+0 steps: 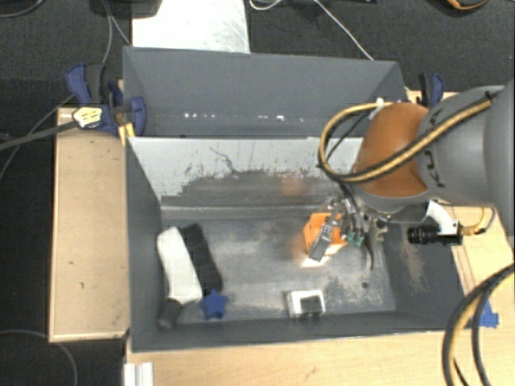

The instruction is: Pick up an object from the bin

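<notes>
- Toward the right side of the grey metal bin [265, 103], about midway between its far and near walls, hang the arm's fingers [354, 230]; they sit low over the floor, beneath the arm's rounded orange cover [394, 147] and its looping black-and-yellow cables [342, 123]
- Whether the fingers are spread or pressed together cannot be told; the wrist hardware hides their tips
- Just beside the fingers, on the side toward the bin's left wall, lies the small orange block with a white lower end [315, 232]; it is tilted, and its right edge meets the wrist hardware, though a grip on it cannot be made out
- Near the bin's near wall, below the orange block, sits a small white-and-grey boxy piece [306, 301], apart from everything else
- By the left wall a white oblong block [179, 265] and a black oblong block [201, 257] lie side by side, touching
- At the near-left corner rest a dark stubby cylinder [169, 314] and a small blue lump [213, 304], close to the ends of those two blocks
</notes>
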Robot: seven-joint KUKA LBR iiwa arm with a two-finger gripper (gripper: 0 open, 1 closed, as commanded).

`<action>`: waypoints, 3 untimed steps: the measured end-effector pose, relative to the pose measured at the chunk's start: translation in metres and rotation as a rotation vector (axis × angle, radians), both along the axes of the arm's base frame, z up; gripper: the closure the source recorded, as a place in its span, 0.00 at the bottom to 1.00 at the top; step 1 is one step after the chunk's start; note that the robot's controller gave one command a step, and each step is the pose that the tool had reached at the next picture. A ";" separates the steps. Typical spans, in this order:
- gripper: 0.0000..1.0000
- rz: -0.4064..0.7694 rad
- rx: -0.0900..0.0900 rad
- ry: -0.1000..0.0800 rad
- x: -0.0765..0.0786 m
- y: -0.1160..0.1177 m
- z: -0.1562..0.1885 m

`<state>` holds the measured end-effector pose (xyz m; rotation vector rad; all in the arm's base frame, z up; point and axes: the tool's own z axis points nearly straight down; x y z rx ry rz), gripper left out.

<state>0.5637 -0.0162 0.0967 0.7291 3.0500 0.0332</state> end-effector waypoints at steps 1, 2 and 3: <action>1.00 -0.044 0.007 -0.009 0.002 -0.004 0.009; 1.00 -0.064 0.000 -0.005 -0.008 -0.019 0.053; 1.00 -0.089 0.006 -0.004 -0.004 -0.008 0.142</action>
